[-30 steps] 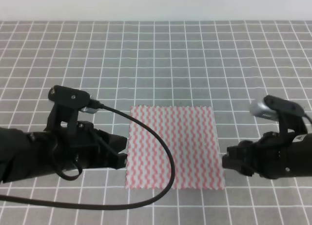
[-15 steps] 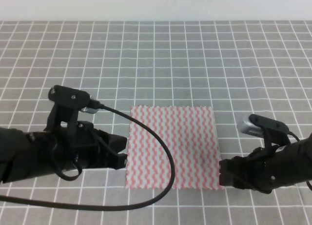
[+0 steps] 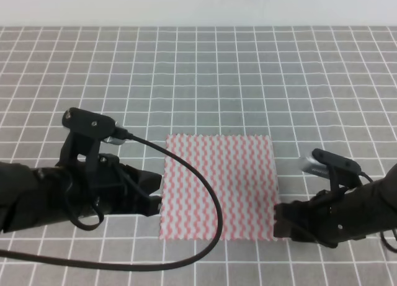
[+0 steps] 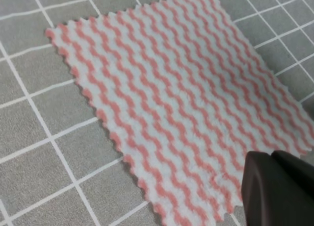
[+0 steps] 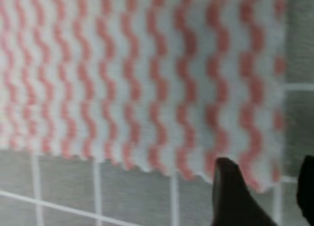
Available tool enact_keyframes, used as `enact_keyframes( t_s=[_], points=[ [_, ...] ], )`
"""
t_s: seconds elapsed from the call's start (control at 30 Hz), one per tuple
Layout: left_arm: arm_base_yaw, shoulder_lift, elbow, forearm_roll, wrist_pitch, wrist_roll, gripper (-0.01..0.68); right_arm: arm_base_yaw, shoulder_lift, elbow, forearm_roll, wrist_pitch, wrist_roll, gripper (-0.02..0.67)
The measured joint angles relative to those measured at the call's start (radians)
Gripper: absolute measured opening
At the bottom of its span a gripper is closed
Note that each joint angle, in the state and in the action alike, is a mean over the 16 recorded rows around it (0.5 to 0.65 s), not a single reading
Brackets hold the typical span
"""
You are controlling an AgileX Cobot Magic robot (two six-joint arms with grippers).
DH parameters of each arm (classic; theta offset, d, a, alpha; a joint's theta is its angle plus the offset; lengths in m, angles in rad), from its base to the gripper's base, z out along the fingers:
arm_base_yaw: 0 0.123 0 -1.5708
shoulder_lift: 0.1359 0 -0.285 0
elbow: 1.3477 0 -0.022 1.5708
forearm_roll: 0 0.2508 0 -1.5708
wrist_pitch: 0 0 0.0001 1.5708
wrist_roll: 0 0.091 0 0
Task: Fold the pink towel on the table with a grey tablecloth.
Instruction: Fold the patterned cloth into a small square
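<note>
Support: table with a grey tablecloth (image 3: 248, 81), white grid lines forming small squares. Pink towel (image 3: 217, 187) lies flat and spread on the cloth. A black cable (image 3: 186, 261) loops across the towel's left part.

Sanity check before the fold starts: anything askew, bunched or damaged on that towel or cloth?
Nothing stands out. The towel lies flat and unfolded on the tablecloth, roughly square to the grid, edges intact. The left gripper's cable drapes across the towel's left part. The left gripper sits at the left edge, the right gripper at the near right corner.
</note>
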State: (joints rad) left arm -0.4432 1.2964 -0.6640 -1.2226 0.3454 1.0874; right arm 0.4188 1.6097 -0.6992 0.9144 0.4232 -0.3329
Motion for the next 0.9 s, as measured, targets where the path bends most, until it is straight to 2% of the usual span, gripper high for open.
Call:
enact_keyframes(
  t_s=[0.33,0.7,0.9],
  points=[
    [0.000,0.004,-0.001,0.002,-0.002,0.004,-0.004,-0.001,0.021,0.000,0.099,0.003,-0.095,0.241],
    [0.000,0.004,-0.001,0.002,-0.001,0.007,-0.004,-0.001,0.039,-0.004,0.115,0.004,-0.098,0.237],
    [0.000,0.003,-0.001,0.002,0.000,0.008,-0.004,0.000,0.042,-0.006,0.122,0.000,-0.098,0.197]
  ],
)
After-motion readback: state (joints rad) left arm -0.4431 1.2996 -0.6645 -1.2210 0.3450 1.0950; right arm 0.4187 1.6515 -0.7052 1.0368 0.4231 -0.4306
